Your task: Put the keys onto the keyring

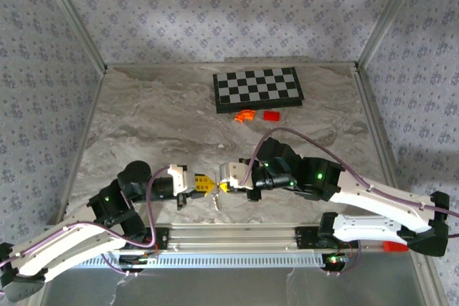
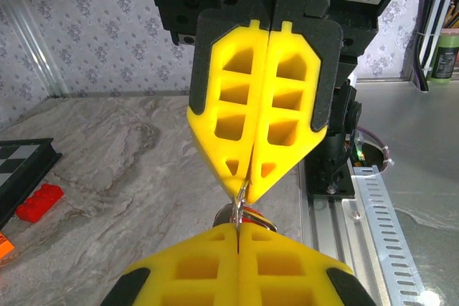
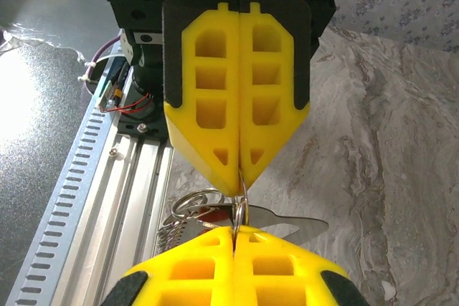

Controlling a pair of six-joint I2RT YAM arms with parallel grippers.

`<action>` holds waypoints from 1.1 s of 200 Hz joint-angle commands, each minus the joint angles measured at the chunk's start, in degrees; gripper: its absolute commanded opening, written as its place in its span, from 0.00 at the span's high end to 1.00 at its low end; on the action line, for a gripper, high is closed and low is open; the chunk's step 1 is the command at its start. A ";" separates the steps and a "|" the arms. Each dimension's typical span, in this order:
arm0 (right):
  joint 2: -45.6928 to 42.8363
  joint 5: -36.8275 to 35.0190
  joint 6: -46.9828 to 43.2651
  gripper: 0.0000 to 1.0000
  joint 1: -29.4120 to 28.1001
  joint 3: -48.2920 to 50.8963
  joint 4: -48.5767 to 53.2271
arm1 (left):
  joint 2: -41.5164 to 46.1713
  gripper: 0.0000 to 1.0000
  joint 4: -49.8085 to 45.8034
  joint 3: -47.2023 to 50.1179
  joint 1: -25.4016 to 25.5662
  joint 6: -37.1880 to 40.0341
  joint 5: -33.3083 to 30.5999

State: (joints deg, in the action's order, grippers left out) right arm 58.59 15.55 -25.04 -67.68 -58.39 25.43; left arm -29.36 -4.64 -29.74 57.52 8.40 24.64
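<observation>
My left gripper point(image 1: 203, 184) and right gripper point(image 1: 224, 186) meet tip to tip well above the near middle of the table. Both are shut on the thin silvery loop of the keyring point(image 3: 244, 198), which spans the small gap between them. In the left wrist view my left gripper point(image 2: 239, 228) faces the right fingers point(image 2: 287, 105), with the keyring wire point(image 2: 242, 197) pinched between the tips. The keys point(image 2: 257, 214) hang just under the tips, red with a silvery part. The right wrist view shows my right gripper point(image 3: 234, 231), a flat silver key blade point(image 3: 301, 224), and more rings and chain point(image 3: 176, 228) bunched to the left.
A black-and-white chessboard point(image 1: 258, 87) lies at the back of the marble table point(image 1: 143, 127). An orange curved piece point(image 1: 244, 115) and a red block point(image 1: 270, 115) sit just in front of it. The slotted aluminium rail point(image 1: 237, 238) runs along the near edge under the grippers.
</observation>
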 commanded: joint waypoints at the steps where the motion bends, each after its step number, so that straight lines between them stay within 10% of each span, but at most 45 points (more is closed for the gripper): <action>1: 0.74 1.02 -2.45 1.00 -1.14 -2.51 -1.82 | -0.28 1.00 1.92 -2.33 0.82 0.21 0.67; 220: -1.46 -2.14 -6.03 1.00 -2.41 -0.33 -3.32 | 2.01 1.00 3.48 -1.46 1.37 -0.47 -0.01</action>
State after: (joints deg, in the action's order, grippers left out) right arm 58.15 14.41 -29.56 -69.10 -59.07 24.82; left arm -27.42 -4.38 -29.74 58.30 8.34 24.23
